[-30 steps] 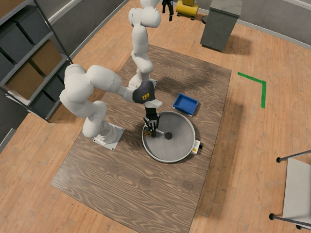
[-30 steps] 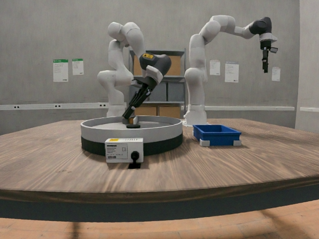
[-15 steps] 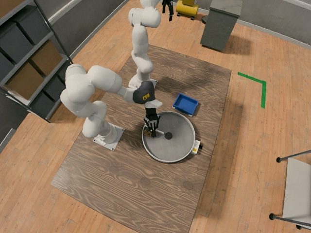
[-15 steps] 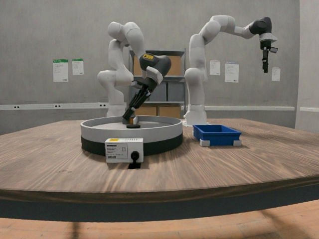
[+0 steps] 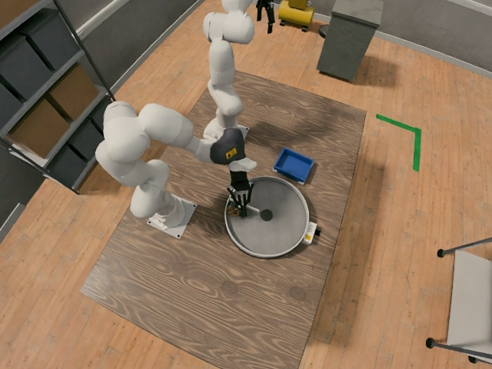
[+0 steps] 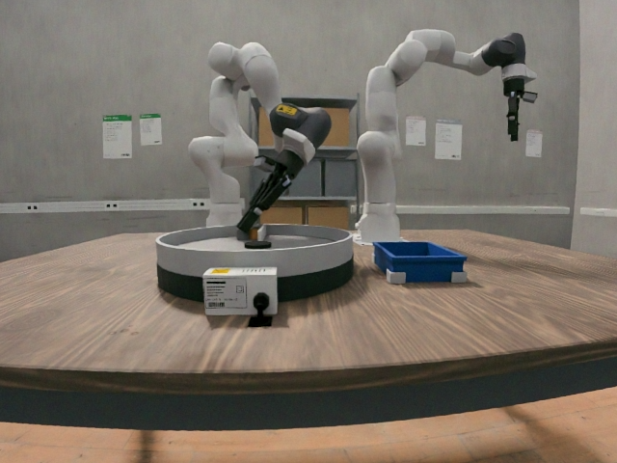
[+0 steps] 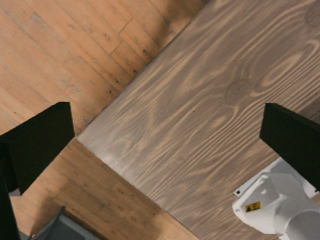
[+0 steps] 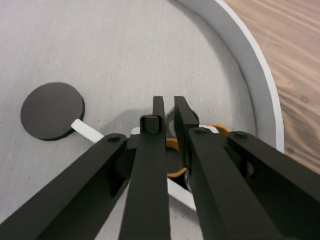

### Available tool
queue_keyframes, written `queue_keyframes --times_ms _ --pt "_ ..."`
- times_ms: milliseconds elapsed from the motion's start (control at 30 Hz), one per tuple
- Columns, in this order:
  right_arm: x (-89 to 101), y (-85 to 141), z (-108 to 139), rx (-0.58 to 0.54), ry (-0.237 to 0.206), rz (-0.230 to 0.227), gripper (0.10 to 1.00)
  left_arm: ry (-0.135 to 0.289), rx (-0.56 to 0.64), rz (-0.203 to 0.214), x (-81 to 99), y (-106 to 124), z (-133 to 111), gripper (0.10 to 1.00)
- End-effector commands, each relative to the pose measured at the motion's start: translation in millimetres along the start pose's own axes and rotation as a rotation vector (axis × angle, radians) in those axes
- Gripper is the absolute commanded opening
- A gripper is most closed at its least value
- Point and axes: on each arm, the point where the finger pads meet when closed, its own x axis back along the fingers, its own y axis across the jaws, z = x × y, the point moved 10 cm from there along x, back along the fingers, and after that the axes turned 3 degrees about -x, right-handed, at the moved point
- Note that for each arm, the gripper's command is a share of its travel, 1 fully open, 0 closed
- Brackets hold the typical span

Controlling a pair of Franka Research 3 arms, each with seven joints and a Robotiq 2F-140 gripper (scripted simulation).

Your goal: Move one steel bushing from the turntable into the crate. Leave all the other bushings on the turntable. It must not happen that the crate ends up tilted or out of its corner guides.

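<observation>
One white control box (image 5: 310,234) (image 6: 227,293) stands nearest, in front of one round turntable (image 5: 277,238) (image 6: 313,262) (image 8: 125,50); one blue crate (image 5: 293,164) (image 6: 423,272) sits level beside it, two pale corner guides (image 6: 395,277) at its near corners. On the turntable, near its rim, are at least one steel bushing (image 8: 169,120) and two orange rings (image 5: 232,211) (image 8: 177,174), partly hidden, so the full count can't be told. Of two white arms, the right reaches down at a slant over them; its gripper (image 5: 243,215) (image 6: 242,229) (image 8: 167,102) is almost closed, a thin gap between the fingers, gripping nothing; contact with the bushings can't be told. Farther away, the left arm stretches outward high up, its gripper (image 5: 264,24) (image 6: 513,138) (image 7: 167,120) pointing down, wide open and holding nothing.
</observation>
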Motion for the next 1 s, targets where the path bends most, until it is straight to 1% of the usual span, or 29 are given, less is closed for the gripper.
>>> queue_keyframes --times_ms 0,200,233,967 --pt "0.3 -1.3 -0.7 -0.004 -0.002 0.005 0.158 -0.001 -0.007 0.005 0.5 -0.8 -0.3 1.0" --pt "0.3 -1.3 -0.7 -0.004 -0.002 0.005 0.158 -0.001 -0.007 0.005 0.5 -0.8 -0.3 1.0" --pt "0.3 -1.3 -0.7 -0.004 -0.002 0.005 0.099 -0.001 -0.007 0.005 0.5 -0.8 -0.3 1.0" --pt "0.3 -1.3 -0.7 -0.004 -0.002 0.005 0.099 -0.001 -0.007 0.005 0.5 -0.8 -0.3 1.0"
